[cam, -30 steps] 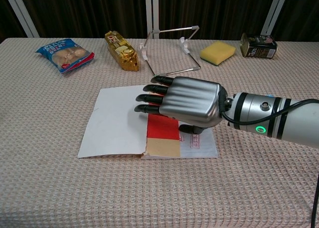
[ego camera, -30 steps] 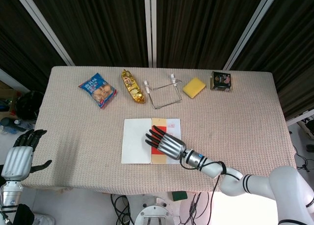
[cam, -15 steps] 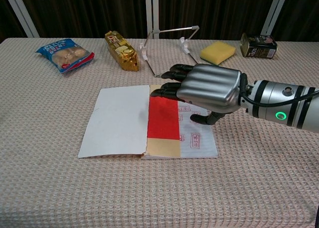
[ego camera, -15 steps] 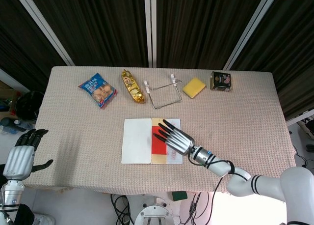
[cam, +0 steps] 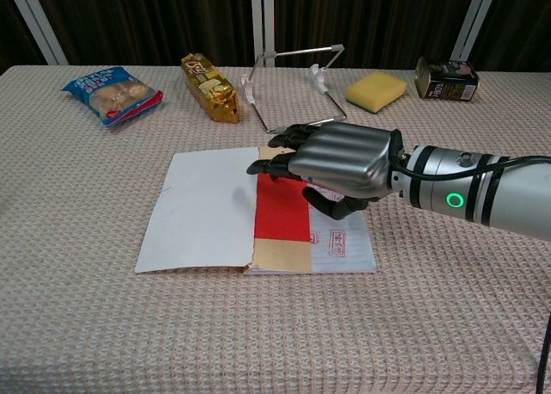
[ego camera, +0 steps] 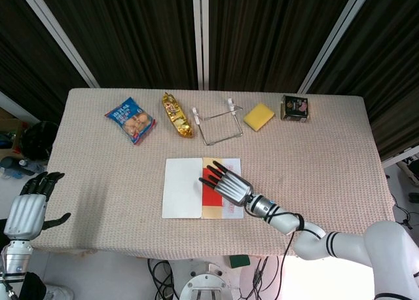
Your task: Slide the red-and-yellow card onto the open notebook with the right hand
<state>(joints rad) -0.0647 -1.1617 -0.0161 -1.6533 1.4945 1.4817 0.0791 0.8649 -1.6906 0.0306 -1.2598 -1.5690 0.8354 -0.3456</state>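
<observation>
— Where's the red-and-yellow card (cam: 282, 224) sitting?

— On the open notebook (cam: 207, 209), lying lengthwise just right of the spine, overlapping the printed right-hand page. Its yellow end reaches the near edge of the notebook. Judging from that, the slide looks essentially done.

— And the right hand (cam: 340, 163)?

— Palm down over the far end of the card, fingers (cam: 274, 164) stretched flat and a little apart, holding nothing. A flat palm makes sense for pushing a thin card: there's no edge worth pinching. Whether the fingertips touch the card or hover just above it, I can't tell from either view.

— The left hand (ego camera: 26, 205)?

— Off the bench's left side, fingers loosely apart, empty. The task names the right hand only, so it's parked clear.

— Anything else on the bench (ego camera: 327, 162)?

— All along the far edge, well apart from the notebook: a blue snack bag (ego camera: 130, 120), a gold packet (ego camera: 177, 114), a wire stand (ego camera: 218, 121), a yellow sponge (ego camera: 259, 116) and a small dark tin (ego camera: 294, 107). That leaves the sliding path unobstructed.
</observation>
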